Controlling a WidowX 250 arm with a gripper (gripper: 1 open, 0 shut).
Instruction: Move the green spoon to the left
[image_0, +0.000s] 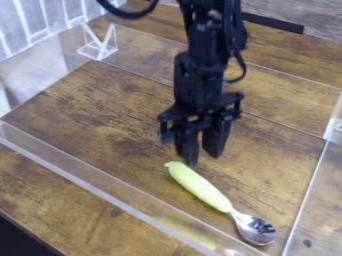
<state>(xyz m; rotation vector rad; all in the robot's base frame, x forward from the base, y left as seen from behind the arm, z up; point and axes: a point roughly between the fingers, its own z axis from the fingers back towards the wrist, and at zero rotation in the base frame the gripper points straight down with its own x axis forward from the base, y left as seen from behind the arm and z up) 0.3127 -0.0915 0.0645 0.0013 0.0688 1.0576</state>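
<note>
Gripper poised over spoon, nothing in its grasp

The gripper (198, 158) hangs at the centre of the frame, blurred, fingers pointing down at the handle end of the spoon (214, 195). Its jaws are parted, a fair gap between the tips, and hold nothing; whether a tip touches the handle I cannot tell. The spoon lies slantwise on the table (80, 115) at lower right, bowl toward the corner. The gripper is probably there to take the handle, the easier part to pinch.
</note>
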